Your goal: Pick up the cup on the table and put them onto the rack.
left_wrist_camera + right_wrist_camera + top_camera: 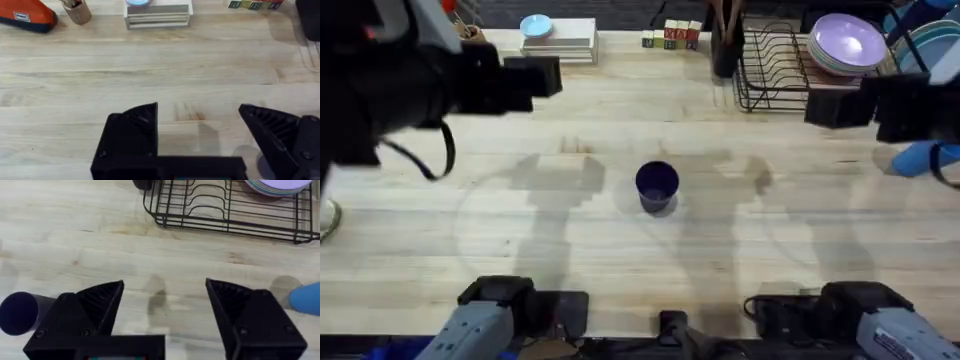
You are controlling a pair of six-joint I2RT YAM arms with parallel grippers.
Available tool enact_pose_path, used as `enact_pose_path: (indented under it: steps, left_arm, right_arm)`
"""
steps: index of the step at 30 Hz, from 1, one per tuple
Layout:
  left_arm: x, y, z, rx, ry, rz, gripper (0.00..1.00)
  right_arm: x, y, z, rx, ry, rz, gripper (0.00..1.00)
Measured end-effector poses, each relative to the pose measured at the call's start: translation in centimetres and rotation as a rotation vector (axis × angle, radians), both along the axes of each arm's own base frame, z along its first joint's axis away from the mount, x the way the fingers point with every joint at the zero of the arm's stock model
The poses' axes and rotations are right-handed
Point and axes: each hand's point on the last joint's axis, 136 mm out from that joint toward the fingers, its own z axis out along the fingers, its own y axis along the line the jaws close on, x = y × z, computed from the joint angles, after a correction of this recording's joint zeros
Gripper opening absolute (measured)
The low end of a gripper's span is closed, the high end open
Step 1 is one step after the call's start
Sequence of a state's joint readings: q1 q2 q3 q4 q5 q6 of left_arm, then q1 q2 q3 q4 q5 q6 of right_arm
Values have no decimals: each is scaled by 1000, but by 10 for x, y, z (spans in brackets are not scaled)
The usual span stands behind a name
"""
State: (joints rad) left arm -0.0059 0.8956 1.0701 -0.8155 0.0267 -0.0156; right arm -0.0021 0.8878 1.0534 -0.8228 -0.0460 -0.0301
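The dark blue cup [657, 186] looks light and stiff. Grab its rim. Both claws, left [200, 125] and right [165, 300], gape wide.

The rack [775, 70] at the table's [620, 130] far right is partly covered by the blurred dark right arm. The lilac plates [848, 45] stacked in it are cut by the picture's edge in the right wrist view. A light blue object [306, 299] near the right edge shows just a rounded part; its kind cannot be told. The dark blue cup [20, 313] is in plain view, only its base end reaching a finger of the right gripper [165, 297] in the right wrist view. The small lettered blocks [670, 38] at the far edge are too small to read.
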Motion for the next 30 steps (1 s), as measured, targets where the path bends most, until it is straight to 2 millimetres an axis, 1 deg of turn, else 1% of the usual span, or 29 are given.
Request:
enact_pose_path:
  steps: [5, 9, 13, 30]
  left_arm:
    - [17, 0, 3, 0, 69, 0, 993]
    - [27, -1, -4, -3, 109, -5, 993]
    - [29, -2, -11, -4, 133, -6, 993]
    - [29, -2, -11, -6, 133, -8, 994]
  right_arm:
    - [12, 0, 8, 0, 20, 0, 992]
    - [15, 0, 5, 0, 38, 0, 992]
    - [15, 0, 4, 0, 40, 0, 992]
    - [16, -2, 6, -27, 28, 14, 992]
